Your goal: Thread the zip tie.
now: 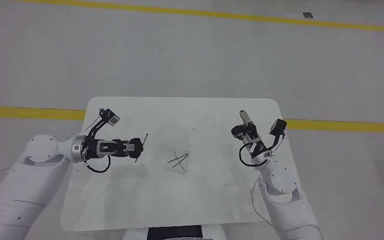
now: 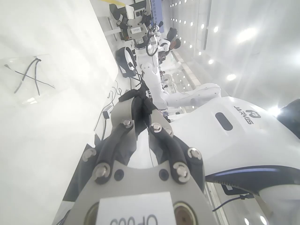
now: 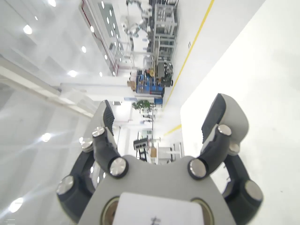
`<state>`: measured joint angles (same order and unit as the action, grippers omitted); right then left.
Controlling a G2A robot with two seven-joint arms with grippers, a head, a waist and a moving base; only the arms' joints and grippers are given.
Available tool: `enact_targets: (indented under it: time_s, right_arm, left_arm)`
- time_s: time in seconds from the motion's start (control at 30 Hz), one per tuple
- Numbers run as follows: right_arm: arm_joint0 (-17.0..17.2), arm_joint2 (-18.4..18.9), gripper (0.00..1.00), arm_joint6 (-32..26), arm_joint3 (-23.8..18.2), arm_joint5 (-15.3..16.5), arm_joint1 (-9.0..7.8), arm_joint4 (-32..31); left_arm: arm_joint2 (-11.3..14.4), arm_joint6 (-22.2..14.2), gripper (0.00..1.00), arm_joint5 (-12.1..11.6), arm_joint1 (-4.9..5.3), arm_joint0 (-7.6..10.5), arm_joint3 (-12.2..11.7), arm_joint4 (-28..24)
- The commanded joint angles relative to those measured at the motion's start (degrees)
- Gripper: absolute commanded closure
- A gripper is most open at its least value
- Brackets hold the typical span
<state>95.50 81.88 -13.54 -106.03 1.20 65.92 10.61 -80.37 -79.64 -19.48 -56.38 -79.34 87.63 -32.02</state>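
Left gripper: positioned over the left part of the white table, pointing toward the table's centre. In the left wrist view its jaws are drawn fully together, with the dark pads pressed against each other. Clamped between them is one black zip tie. In the top view the tie projects past the fingertips as a thin, slanted line, lifted off the surface. In the wrist view a fine black strand of it also trails back between the finger linkages toward the palm. Which end of the tie is the head cannot be told.

Right gripper: held over the right part of the table, well apart from the left gripper, and pointing toward the far edge. Its jaws stand wide apart in the right wrist view, and the two ribbed pads face each other across a broad gap. Nothing is held between them and nothing touches them.

Other items: a clear pouch lies flat near the middle of the table, between the two grippers and nearer the left one. Several spare ties, black, lie crossed over one another on or inside it; which of the two cannot be told. The held zip tie is apart from this pouch and does not touch it
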Motion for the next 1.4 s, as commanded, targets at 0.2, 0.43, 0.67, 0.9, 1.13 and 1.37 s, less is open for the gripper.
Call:
enact_targets:
  time_s: [0.2,0.43,0.67,0.9,1.13,1.37]
  right_arm:
    - [-9.68,-8.61,0.0,-7.85,3.17,-2.18,0.59,-7.68]
    - [-13.68,-12.38,0.0,-7.1,6.17,-2.09,1.29,-9.54]
    - [-13.68,-12.38,0.0,-7.1,6.17,-2.09,1.29,-9.54]
    - [-13.63,-12.86,0.0,-8.68,6.24,-1.41,1.36,-8.1]
    - [-19.01,-15.19,0.0,-25.57,12.24,-0.1,1.7,2.97]
    - [-24.54,-19.29,0.0,-38.45,17.98,0.87,2.43,10.37]
  left_arm:
    - [0.0,0.0,1.0,0.0,0.0,0.0,0.0,0.0]
    - [0.0,0.0,1.0,0.0,0.0,0.0,0.0,0.0]
    - [0.0,0.0,1.0,0.0,0.0,0.0,0.0,0.0]
    - [0.88,0.0,1.0,0.0,-0.07,0.18,2.03,1.28]
    - [2.14,0.0,1.0,0.0,0.36,-0.34,3.42,4.86]
    - [2.64,0.0,1.0,0.0,1.11,-0.04,3.0,4.07]
